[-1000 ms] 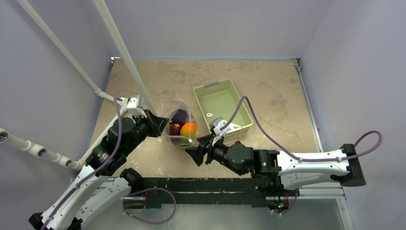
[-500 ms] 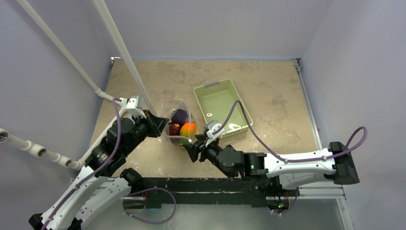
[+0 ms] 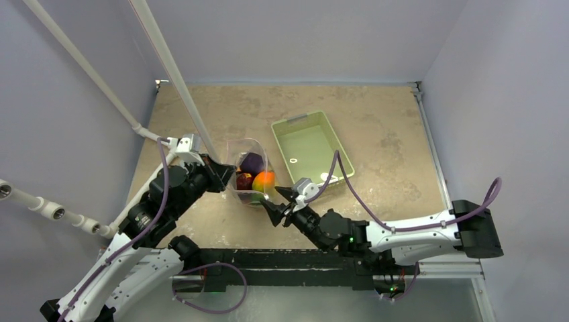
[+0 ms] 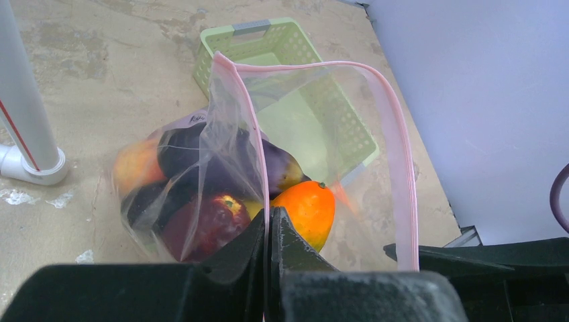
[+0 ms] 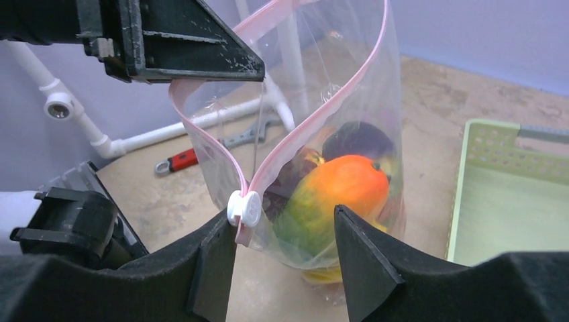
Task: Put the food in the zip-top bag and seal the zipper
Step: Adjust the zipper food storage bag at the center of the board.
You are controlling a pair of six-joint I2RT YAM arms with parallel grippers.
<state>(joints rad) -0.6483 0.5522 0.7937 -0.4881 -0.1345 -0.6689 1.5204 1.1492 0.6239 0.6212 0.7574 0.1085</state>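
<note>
The clear zip-top bag (image 3: 249,173) stands upright with its mouth open, and the food is inside it: a purple eggplant (image 4: 201,151), a dark red apple (image 4: 201,225) and an orange-green fruit (image 5: 339,188). My left gripper (image 4: 268,228) is shut on the pink zipper (image 4: 396,154) strip at the bag's left side. My right gripper (image 5: 285,215) is open at the bag's near corner, its fingers either side of the bag. The white slider tab (image 5: 244,208) rests against the tip of its left finger (image 5: 215,248).
An empty pale green basket (image 3: 298,119) sits right of the bag. White pipes (image 3: 168,67) slant over the table's left side. A red-handled wrench (image 5: 194,157) lies on the table behind the bag. Walls close in the table.
My right gripper has moved left and forward up to the bag's near corner, with its jaws narrowing a little. The left gripper and the bag have stayed put.
</note>
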